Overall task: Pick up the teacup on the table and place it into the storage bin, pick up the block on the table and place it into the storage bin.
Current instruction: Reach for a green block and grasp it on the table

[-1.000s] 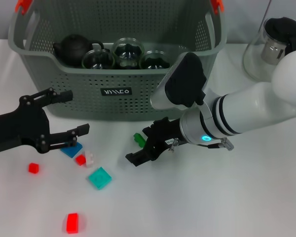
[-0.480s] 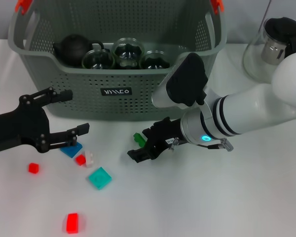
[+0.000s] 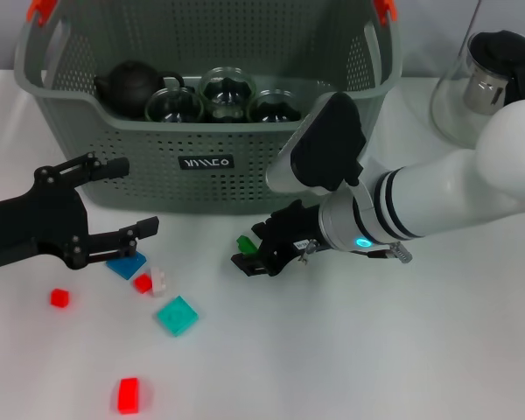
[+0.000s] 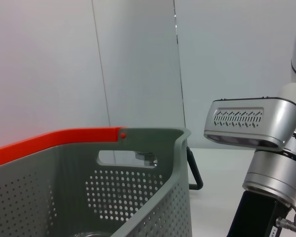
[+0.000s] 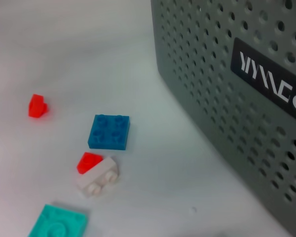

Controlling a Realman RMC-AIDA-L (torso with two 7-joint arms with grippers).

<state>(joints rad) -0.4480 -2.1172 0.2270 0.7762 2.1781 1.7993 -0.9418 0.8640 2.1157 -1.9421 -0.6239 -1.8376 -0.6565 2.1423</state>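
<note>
Already inside storage bin (image 3: 201, 188): dark teapot (image 3: 133, 83) and 3 glass teacups (image 3: 227, 92). Closing narrowly on green block (image 3: 244, 242) just before bin front: right gripper (image 3: 256, 254), contact unclear. Parked wide open before bin's left corner: left gripper (image 3: 114, 201). Left scattered near bin: blue block (image 3: 125, 265), teal block (image 3: 176, 315), red blocks (image 3: 128, 395).

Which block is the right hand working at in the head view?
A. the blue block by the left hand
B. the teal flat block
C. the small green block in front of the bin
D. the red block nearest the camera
C: the right hand sits at the small green block, in front of the storage bin; the teal, blue and red blocks lie apart from it.
</note>
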